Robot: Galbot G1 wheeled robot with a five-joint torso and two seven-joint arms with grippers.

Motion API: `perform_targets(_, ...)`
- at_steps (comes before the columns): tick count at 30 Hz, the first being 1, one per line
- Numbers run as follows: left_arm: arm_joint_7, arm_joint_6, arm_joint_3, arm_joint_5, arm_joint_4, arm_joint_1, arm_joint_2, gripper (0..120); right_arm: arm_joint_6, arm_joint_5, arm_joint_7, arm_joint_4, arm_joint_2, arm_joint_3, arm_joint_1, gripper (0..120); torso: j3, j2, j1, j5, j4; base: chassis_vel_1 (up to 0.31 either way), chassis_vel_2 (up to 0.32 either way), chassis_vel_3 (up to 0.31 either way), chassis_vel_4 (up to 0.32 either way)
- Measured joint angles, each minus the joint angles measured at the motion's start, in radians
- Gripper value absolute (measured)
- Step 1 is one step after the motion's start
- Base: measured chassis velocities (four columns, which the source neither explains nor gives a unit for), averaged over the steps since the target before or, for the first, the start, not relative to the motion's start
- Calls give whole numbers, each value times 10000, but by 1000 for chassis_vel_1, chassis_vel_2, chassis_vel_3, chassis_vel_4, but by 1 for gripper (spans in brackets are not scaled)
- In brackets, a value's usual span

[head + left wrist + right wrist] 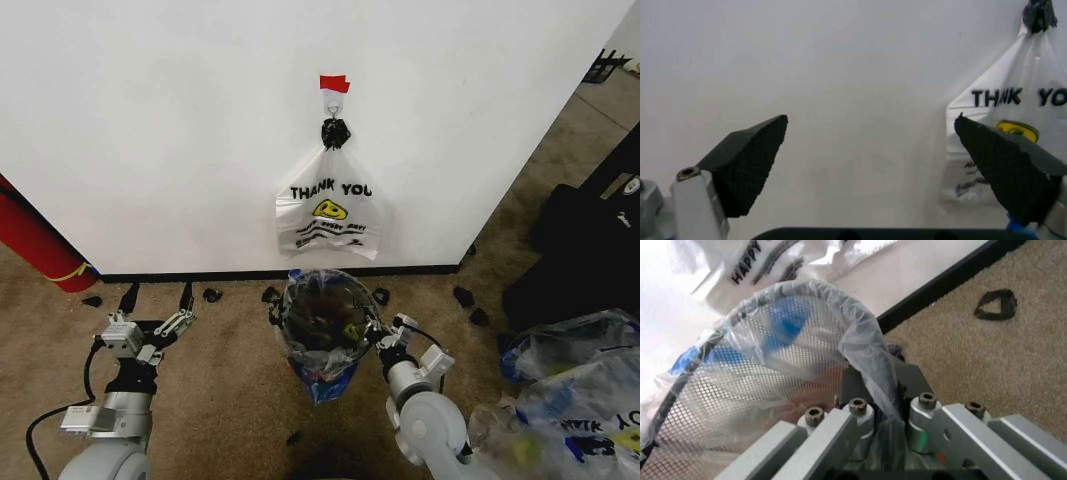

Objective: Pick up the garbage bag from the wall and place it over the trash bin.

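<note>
Clearly thin and slippery, the garbage bag point(863, 340) draped over the trash bin point(322, 325) rim is pinched there by the right tool point(883, 412), while the left tool point(157, 300) beside the bin hangs spread.

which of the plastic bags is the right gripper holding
The garbage bag, clear with blue patches, draped over the trash bin; the right gripper pinches its edge. The THANK YOU bag hangs untouched on the wall.

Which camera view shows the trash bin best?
The head view: the whole trash bin stands below the wall, with the garbage bag draped over it. The right wrist view shows its mesh and rim close up, with the right gripper on the bag's edge.
</note>
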Motion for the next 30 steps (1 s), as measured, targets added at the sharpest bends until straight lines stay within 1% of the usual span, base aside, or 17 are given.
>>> perform_targets(5, -71, 83, -48, -160, 106, -107, 7, 98, -2, -75, 3, -173, 40, -34, 44, 1, 0, 0, 0, 1, 0, 0, 0, 0, 0)
perform_targets(9, -100, 143, 9, -205, 117, -121, -130, 98, 3, -80, 16, -265, 28, -32, 61, 1, 0, 0, 0, 1, 0, 0, 0, 0, 0)
perform_targets(10, -113, 156, 24, -223, 145, -134, -190, 98, 6, -84, 11, -296, 19, -31, 65, 3, 0, 0, 0, 1, -1, 0, 0, 0, 0)
perform_targets(13, -160, 190, 61, -308, 243, -173, -409, 98, -53, -91, 17, -329, -2, -30, 69, 16, 0, 0, 0, 0, 0, 0, 0, 0, 0)
perform_targets(14, -161, 192, 73, -346, 250, -164, -442, 98, -90, -80, 53, -326, -16, -31, 56, 19, 0, 0, 0, 0, 0, 0, 0, 0, 0)
perform_targets(15, -161, 192, 73, -346, 250, -164, -442, 98, -90, -80, 53, -326, -16, -31, 56, 19, 0, 0, 0, 0, 0, 0, 0, 0, 0)
perform_targets(17, -159, 192, 78, -392, 250, -120, -457, 97, -124, -56, 90, -293, -55, -29, 23, 29, 0, 0, 0, 1, 0, 0, 0, 0, 0)
perform_targets(20, -160, 192, 54, -485, 250, -135, -447, 96, -157, -21, 132, -230, -98, -3, 10, 39, 0, 0, 0, 0, 0, 0, 0, 0, 0)
perform_targets(22, -163, 198, 26, -517, 226, -166, -453, 96, -190, -39, 157, -142, -149, 5, -35, 49, 0, 0, 0, 1, 0, 0, 0, 0, 0)
perform_targets(23, -163, 198, 26, -517, 226, -166, -453, 96, -190, -39, 157, -142, -149, 5, -35, 49, 0, 0, 0, 1, 0, 0, 0, 0, 0)
perform_targets(24, -164, 206, 20, -520, 212, -171, -463, 96, -208, -123, 181, -123, -166, 3, -59, 52, 0, 0, 0, 0, 0, 0, 0, 0, 0)
perform_targets(30, -165, 231, 1, -523, 84, -75, -536, 96, -215, -428, 147, 11, -135, -3, -223, 79, 0, 0, 0, 0, 0, 0, 0, 0, 0)
